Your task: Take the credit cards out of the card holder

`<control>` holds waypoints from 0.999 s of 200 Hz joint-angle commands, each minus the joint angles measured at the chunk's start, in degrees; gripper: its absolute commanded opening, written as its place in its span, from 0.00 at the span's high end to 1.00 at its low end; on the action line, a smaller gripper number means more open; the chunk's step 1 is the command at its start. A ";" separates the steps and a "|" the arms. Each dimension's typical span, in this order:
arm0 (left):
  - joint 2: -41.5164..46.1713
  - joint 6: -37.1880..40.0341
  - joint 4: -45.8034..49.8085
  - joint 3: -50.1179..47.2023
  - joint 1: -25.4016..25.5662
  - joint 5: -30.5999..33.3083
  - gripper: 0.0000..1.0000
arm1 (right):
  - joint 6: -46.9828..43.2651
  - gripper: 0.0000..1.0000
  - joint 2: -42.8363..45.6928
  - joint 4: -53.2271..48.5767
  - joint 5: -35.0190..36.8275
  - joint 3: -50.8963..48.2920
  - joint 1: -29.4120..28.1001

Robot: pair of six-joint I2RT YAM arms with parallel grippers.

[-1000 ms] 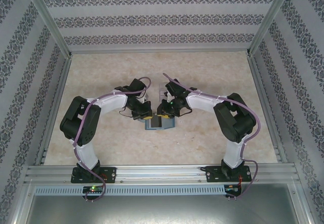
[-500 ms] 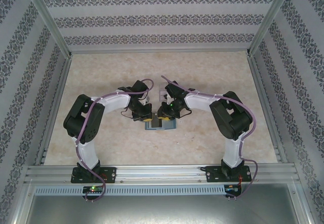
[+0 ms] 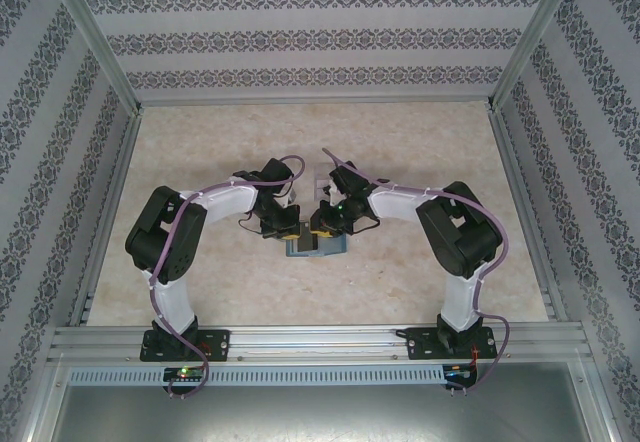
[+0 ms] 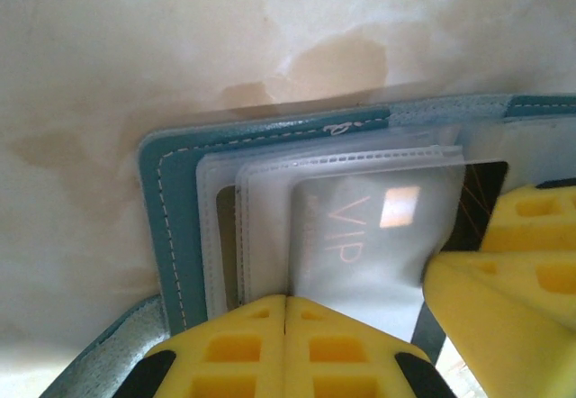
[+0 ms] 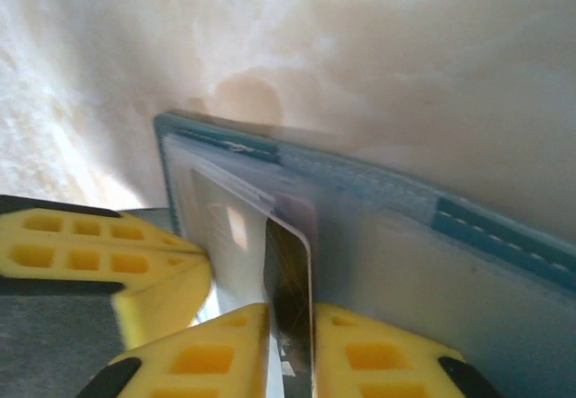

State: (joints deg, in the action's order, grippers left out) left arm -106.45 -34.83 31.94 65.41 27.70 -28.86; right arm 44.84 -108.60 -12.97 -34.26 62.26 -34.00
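Both arms rise from their bases at the near edge of the desk, bend outward at the elbows and fold inward, so the wrists meet near the middle. The left arm (image 3: 215, 202) points its left pincer (image 3: 287, 230) down, pads (image 4: 234, 344) pressed together on the card holder (image 4: 171, 236). The right arm (image 3: 400, 200) also reaches down to the card holder. The right pincer (image 3: 322, 228) sits just beside the left one, its pads (image 5: 369, 357) part open around a dark card (image 5: 288, 299).

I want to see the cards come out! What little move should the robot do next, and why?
Probably the right gripper should close on the dark card, to then pull it out of the card holder. Its fingers are around that card's edge but not yet shut, and the left gripper pinches the holder's clear pages, which should keep it from dragging along.
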 commanded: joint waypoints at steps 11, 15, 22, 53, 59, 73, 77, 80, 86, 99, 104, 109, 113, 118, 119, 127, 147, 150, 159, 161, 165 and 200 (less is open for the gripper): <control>-3.06 1.22 4.60 -0.81 0.37 4.52 0.96 | 1.25 0.83 2.35 3.47 -2.83 -0.91 -0.30; -3.13 1.17 4.62 -0.79 0.35 4.45 0.96 | 1.22 0.84 2.19 3.48 -2.75 -0.92 -0.23; -3.09 1.17 4.62 -0.80 0.34 4.51 0.96 | 1.22 0.86 1.82 3.34 -2.42 -1.07 -0.28; -2.96 1.41 4.93 -0.67 0.34 4.60 0.96 | 0.56 0.88 1.78 1.17 0.65 -1.56 0.14; -2.93 1.34 4.97 -0.72 0.34 4.68 0.96 | 0.39 0.88 2.04 0.73 1.18 -1.76 0.29; -2.90 1.38 4.93 -0.72 0.40 4.63 0.96 | -0.09 0.90 2.66 -0.80 2.78 -2.16 0.79; -2.95 1.36 4.94 -0.70 0.37 4.61 0.96 | -0.24 0.90 2.81 -1.24 3.18 -2.24 0.90; -2.86 1.32 4.97 -0.72 0.34 4.61 0.96 | -0.40 0.91 2.96 -1.47 3.42 -2.30 0.96; -2.93 1.26 4.97 -0.79 0.37 4.67 0.96 | -0.66 0.91 3.24 -1.99 3.83 -2.46 1.12; -2.87 1.25 4.97 -0.79 0.40 4.60 0.96 | -1.18 0.91 3.73 -3.08 4.60 -2.67 1.43; -2.85 1.28 4.92 -0.80 0.49 4.72 0.96 | -1.48 0.91 3.90 -3.53 4.99 -2.67 1.56; -2.87 1.30 4.97 -0.76 0.37 4.71 0.96 | -1.74 0.92 4.03 -4.11 5.31 -2.63 1.64; -2.88 1.37 5.04 -0.80 0.46 4.74 0.96 | -2.00 0.92 4.09 -4.58 5.60 -2.63 1.65; -2.88 1.35 5.05 -0.85 0.40 4.76 0.96 | -2.23 0.92 4.09 -5.07 5.82 -2.54 1.68; -2.88 1.39 5.05 -0.83 0.37 4.77 0.96 | -2.27 0.92 4.09 -5.19 5.84 -2.52 1.67; -2.88 1.34 5.06 -0.77 0.40 4.69 0.96 | -2.73 0.91 4.18 -6.04 6.42 -2.45 1.85; -2.84 1.44 5.08 -0.69 0.43 4.61 0.96 | -3.85 0.91 4.26 -7.86 7.51 -2.06 1.98; -2.87 1.50 5.14 -0.72 0.49 4.67 0.96 | -3.94 0.91 4.27 -8.05 7.66 -2.10 2.05; -2.88 1.52 5.32 -0.52 0.43 4.79 0.96 | -4.22 0.90 4.49 -8.46 8.23 -2.17 2.09; -2.79 1.52 5.39 -0.47 0.42 4.74 0.96 | -4.23 0.90 4.52 -8.51 8.26 -2.24 2.16; -2.74 1.52 5.41 -0.46 0.38 4.72 0.96 | -4.28 0.90 4.61 -8.52 8.25 -2.30 2.24; -2.04 1.44 5.55 -0.37 0.48 4.85 0.96 | -5.10 0.93 5.67 -10.96 10.03 -1.82 2.29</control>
State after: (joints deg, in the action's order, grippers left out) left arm -106.48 -34.68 32.01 65.52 27.81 -28.69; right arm 41.63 -104.27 -17.93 -29.85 61.06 -32.36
